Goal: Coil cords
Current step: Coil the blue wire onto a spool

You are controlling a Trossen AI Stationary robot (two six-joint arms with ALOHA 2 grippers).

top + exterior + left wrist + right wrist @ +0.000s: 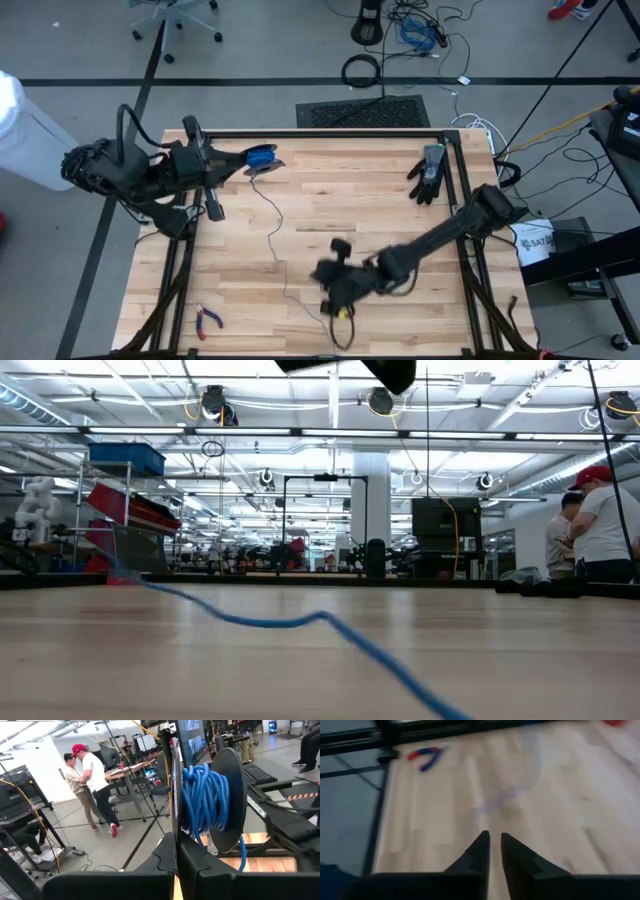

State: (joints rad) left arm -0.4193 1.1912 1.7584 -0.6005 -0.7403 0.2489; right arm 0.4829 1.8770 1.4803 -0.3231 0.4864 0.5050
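Note:
A black spool (pixel 227 795), wound with the blue cord (pixel 202 795), is held off the table at the far left by my left gripper (pixel 176 851), which is shut on it. In the high view the spool (pixel 260 157) feeds a loose strand of cord (pixel 272 235) that runs over the table toward the near edge and lies flat on the wood (pixel 300 622). My right gripper (pixel 338 300) hovers over the strand's near end. Its fingers (pixel 495 842) stand a narrow gap apart, and I see nothing between them. My left gripper pinches the rim of the spool's thin far disc between its two fingers. The fingers lie level and come from the table's left side. The spool stands on edge, lifted clear of the table, and the cord hangs from it slack.
A black glove (pixel 430 175) lies at the far right of the table. Red-and-blue pliers (pixel 208 319) lie at the near left, and they also show in the right wrist view (pixel 425 757). A black frame rail (pixel 320 133) borders the table. People stand in the room beyond.

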